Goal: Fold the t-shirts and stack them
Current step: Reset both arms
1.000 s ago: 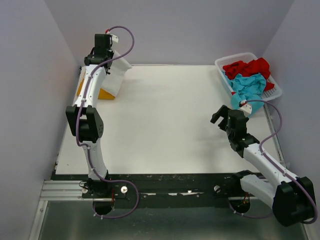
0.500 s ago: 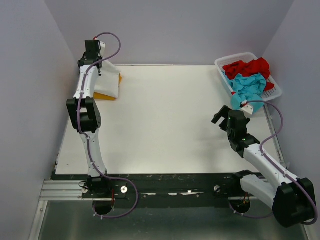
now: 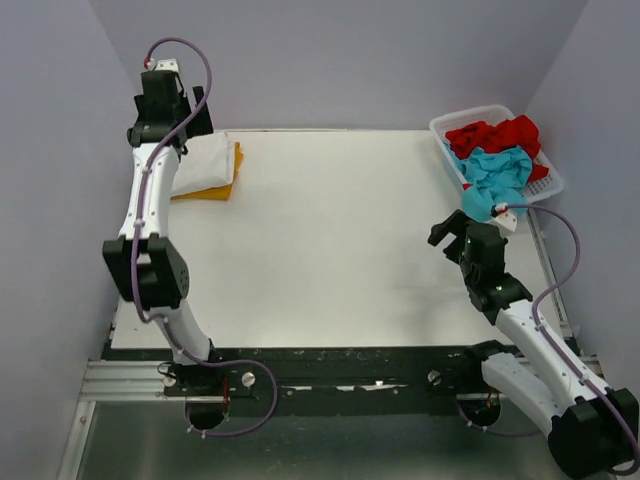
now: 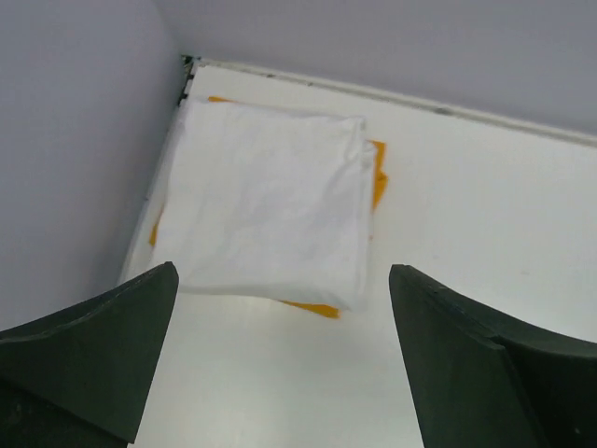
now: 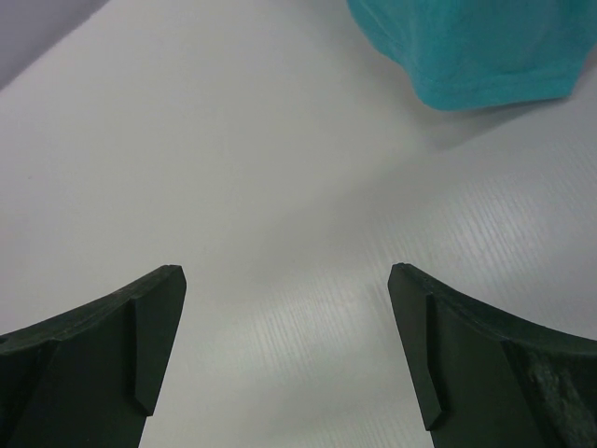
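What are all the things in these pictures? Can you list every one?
white t-shirt: 1, white, folded, on top of the orange-yellow one in the table's far left corner
orange-yellow t-shirt: 1, orange-yellow, under the white one, edges peeking out
red t-shirts: bunched heap, number unclear, red, in the basket
teal t-shirt: looks like 1, teal, spilling over the basket's near edge
basket: 1, white lattice, far right corner
table: 1, white
left gripper: 1, dark, open, above the folded stack
right gripper: 1, dark, open, empty, near the teal t-shirt
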Controlling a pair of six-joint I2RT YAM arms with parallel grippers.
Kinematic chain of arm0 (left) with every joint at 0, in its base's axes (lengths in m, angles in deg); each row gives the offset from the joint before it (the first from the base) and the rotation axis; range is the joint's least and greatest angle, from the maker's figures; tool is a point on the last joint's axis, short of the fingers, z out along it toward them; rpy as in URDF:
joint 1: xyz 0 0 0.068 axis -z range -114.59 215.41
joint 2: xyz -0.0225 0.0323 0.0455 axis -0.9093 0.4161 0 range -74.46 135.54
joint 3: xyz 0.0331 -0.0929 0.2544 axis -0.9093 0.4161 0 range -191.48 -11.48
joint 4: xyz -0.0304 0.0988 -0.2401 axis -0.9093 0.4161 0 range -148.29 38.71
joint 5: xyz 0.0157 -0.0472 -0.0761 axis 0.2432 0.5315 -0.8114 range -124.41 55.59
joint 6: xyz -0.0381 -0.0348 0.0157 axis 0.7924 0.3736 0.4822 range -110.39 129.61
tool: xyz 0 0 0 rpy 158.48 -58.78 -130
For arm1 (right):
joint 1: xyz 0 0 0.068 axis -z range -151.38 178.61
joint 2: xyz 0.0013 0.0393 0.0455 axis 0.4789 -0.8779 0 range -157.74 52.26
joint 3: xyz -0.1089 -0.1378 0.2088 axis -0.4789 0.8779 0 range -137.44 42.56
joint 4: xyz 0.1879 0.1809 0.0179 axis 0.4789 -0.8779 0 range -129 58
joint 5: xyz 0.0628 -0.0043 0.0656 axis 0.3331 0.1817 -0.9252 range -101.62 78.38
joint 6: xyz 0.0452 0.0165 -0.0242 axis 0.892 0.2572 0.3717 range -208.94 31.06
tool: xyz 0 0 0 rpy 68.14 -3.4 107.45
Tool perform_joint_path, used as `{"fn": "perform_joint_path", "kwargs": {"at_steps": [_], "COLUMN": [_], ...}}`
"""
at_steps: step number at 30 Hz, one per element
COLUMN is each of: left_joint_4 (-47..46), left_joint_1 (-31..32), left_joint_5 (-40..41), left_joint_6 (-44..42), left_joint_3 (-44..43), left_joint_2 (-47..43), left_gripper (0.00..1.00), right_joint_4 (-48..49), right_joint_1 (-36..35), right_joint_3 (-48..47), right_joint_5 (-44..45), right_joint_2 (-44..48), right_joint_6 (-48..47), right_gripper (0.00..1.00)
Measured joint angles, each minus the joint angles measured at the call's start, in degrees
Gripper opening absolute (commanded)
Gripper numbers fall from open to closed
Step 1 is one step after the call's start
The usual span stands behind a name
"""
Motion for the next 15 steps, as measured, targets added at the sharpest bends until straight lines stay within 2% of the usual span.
{"fn": "perform_joint_path", "kwargs": {"at_steps": [4,7,11,15], "left_joint_4": [-7.52,-15.06,-20.59,-18.97], "left_joint_1": [3.06,12.04,26.27,34.84], "left_joint_5": [-4.92,-5.18,-5.73,-4.44], "left_joint_6": [9.03,14.4,20.22,25.75], "left_joint_3": [20.59,37.4,59.34,74.88], "left_joint_2": [-21.97,-36.61,-48.15,-53.2], "left_gripper": [0.98,0.98,0.98,0.98], "right_joint_4": [-0.98,-2.12,-3.15,-3.58], "right_joint_1": [0.0,0.0,0.0,0.0], "right_joint_3": [1.05,2.29,4.46,6.16], "right_joint_5": [-1.99,-2.86,-3.76,-3.89], "right_joint_2": [4.79,7.26,9.57,10.97], "right_joint_6": [0.26,0.46,0.66,0.63], "right_gripper": [1.0,1.0,1.0,1.0]}}
